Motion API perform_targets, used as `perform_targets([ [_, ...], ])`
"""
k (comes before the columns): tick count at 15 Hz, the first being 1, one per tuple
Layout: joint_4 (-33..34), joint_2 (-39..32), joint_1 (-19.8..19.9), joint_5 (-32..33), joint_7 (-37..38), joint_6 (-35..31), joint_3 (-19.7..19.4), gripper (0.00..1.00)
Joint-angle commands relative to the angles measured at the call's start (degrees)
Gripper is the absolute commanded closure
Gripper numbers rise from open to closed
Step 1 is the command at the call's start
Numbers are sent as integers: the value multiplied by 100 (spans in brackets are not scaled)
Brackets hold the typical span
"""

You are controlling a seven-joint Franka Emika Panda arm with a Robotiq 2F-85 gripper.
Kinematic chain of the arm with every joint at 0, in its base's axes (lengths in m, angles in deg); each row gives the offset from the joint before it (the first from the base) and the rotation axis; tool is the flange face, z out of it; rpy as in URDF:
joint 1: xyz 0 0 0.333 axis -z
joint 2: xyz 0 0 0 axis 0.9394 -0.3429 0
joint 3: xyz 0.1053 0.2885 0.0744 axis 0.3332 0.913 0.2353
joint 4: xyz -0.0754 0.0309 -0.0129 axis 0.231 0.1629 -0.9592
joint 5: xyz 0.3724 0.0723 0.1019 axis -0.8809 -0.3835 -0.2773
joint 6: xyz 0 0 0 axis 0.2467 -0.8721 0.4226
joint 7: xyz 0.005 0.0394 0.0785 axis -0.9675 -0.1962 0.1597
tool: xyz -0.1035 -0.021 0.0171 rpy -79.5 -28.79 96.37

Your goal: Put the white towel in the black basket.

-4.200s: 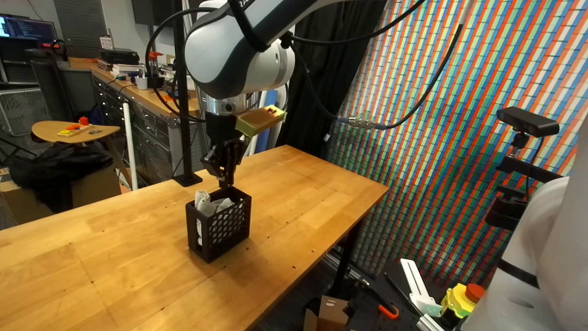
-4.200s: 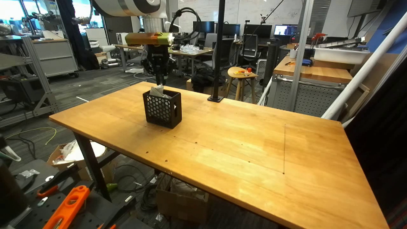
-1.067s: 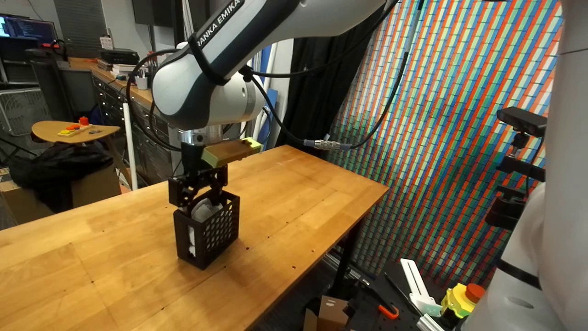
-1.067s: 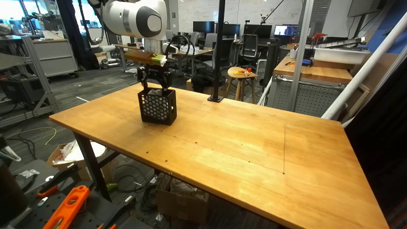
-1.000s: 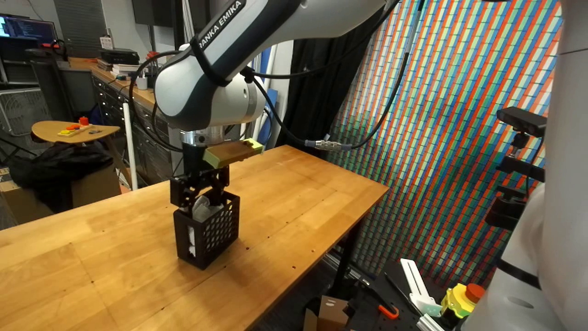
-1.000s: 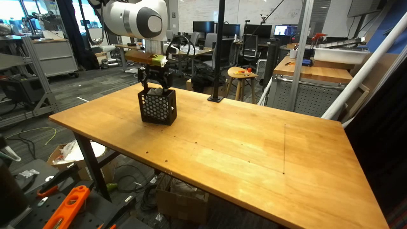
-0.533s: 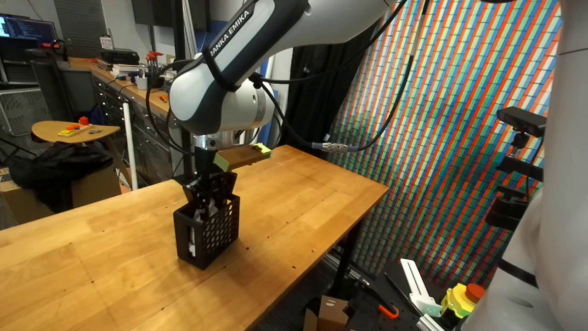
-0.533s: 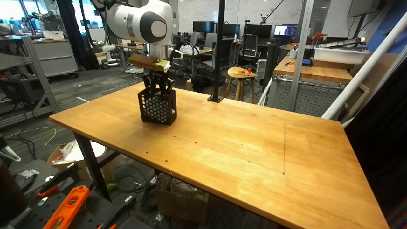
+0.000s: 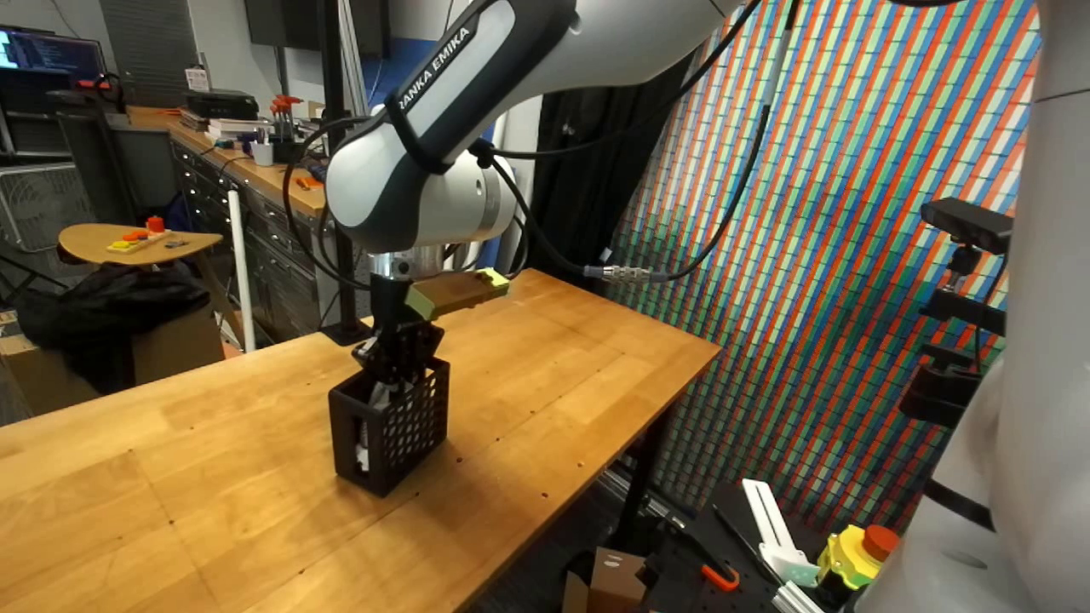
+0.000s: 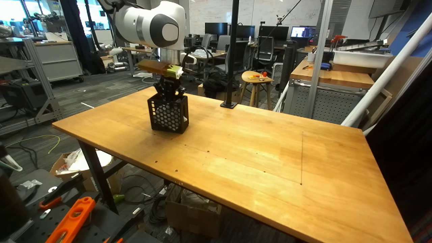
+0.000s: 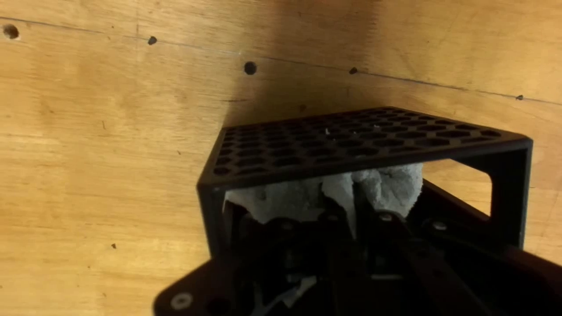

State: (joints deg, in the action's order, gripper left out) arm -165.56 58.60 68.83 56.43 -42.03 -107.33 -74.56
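The tool [image 11: 356,215] is pointing down into the black basket [image 11: 307,173], its jaws standing close together and pressing down at the white towel [image 11: 397,186], though the tips are hiding in shadow. The towel is lying crumpled inside the basket, a little of it showing through the opening in an end wall. The basket is standing upright on the wooden counter [image 10: 256,152]. Just above the tool, in both exterior views, a yellowish-brown block [image 9: 460,294] is jutting from the arm [image 10: 145,27]. Farther off, a black pole [image 10: 231,60] is rising near the counter's far edge; beyond it a stool [image 10: 248,75] is carrying red and yellow pieces [image 10: 265,74], and monitors [image 10: 216,28] are standing well behind.
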Motion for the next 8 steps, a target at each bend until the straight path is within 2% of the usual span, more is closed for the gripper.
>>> perform_targets([
  [1, -149, 105, 27, -119, -208, -107, -10, 59],
  [8, -269, 327, -12, 15, -124, -46, -53, 6],
])
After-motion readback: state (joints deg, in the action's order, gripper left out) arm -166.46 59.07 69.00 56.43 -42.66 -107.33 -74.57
